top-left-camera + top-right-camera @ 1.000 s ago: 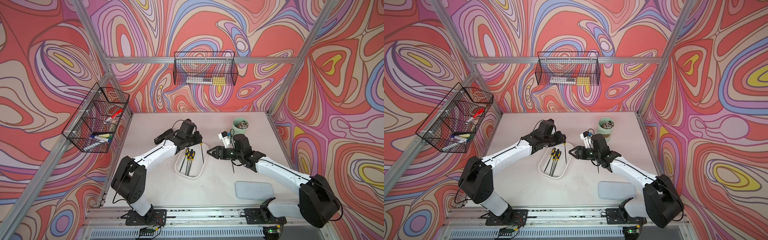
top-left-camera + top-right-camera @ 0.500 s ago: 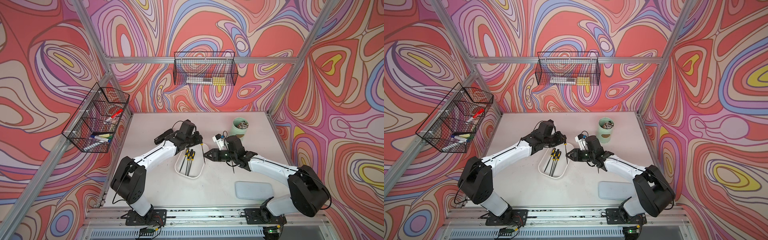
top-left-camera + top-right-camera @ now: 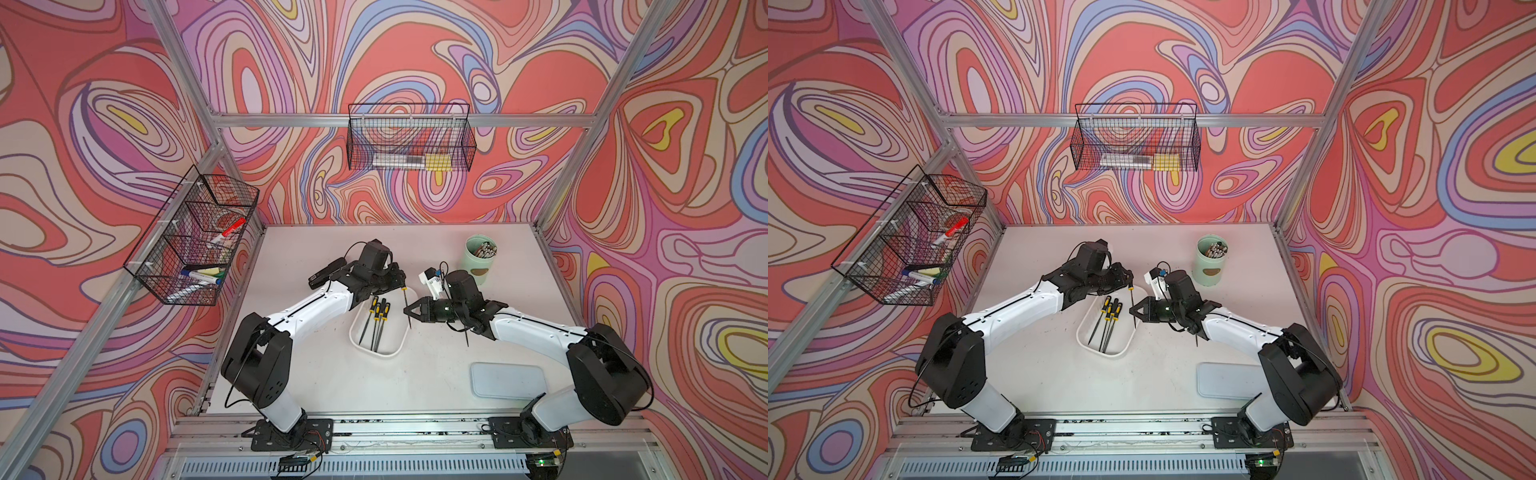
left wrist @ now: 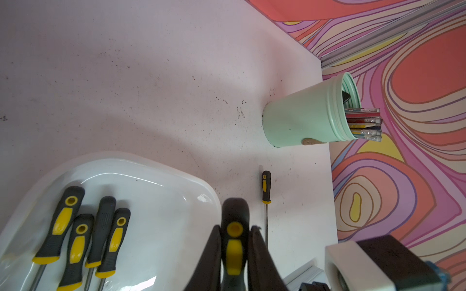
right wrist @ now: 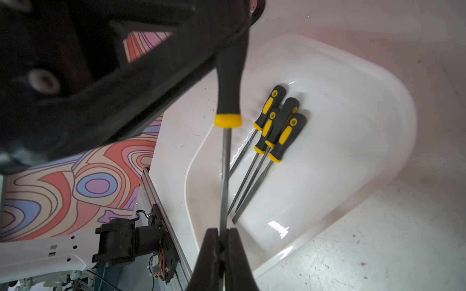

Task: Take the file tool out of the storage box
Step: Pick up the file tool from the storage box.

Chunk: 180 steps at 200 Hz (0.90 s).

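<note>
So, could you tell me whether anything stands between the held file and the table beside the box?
Nothing visible does. The file, held by left fingers and right fingers, hangs above the box rim; the table beside it holds only another file.

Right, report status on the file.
Both shut: left gripper on the file handle, right gripper on its blade. File held above the storage box; four other files lie inside. Spare file on table, not obstructing.
</note>
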{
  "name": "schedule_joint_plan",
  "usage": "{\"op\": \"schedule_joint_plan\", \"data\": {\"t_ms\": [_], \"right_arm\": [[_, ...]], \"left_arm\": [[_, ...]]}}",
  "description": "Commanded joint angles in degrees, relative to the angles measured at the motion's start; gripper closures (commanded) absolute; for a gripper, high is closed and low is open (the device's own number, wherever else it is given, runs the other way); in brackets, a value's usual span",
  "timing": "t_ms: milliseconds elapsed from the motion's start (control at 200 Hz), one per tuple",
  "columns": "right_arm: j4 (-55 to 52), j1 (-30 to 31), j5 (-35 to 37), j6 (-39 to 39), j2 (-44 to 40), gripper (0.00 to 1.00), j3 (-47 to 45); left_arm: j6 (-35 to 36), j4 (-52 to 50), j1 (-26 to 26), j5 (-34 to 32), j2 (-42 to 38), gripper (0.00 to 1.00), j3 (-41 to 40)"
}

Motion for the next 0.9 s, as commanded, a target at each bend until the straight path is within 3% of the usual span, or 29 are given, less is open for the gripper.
{"op": "schedule_joint_plan", "data": {"t_ms": [0,80,150,210,290,381,686,896], "right_arm": [[1.1,0.6,-0.2,-1.0,0.0,1.0,1.6],[-0.3,0.6,1.1,-1.6,-0.9,1.0,1.8],[-2.8,0.6,2.8,-2.7,-1.8,1.0,2.2],[-4.8,0.6,4.8,-3.4,-3.0,1.0,2.2],[-8.9,0.6,7.8,-4.4,-4.4,1.0,2.9],[-14.5,0.6,12.9,-5.4,-5.9,1.0,3.8],[-38.3,0.6,34.0,-6.5,-7.5,1.0,9.1],[-43.3,0.6,38.6,-4.2,-3.6,1.0,10.2]], "left_arm": [[0.9,1.1,0.2,0.7,-1.4,0.86,0.5],[3.1,-0.1,0.1,1.6,-0.7,0.76,2.0],[6.7,-4.1,0.2,2.3,0.4,0.61,5.2],[9.4,-5.8,0.3,3.0,1.1,0.45,7.1],[13.2,-10.7,0.4,2.5,1.6,0.17,9.7],[16.2,-13.8,0.9,2.3,1.5,0.01,11.4],[28.2,-28.6,1.1,0.8,-0.9,0.01,16.6],[31.2,-30.5,1.1,1.3,-5.2,0.01,13.7]]}}
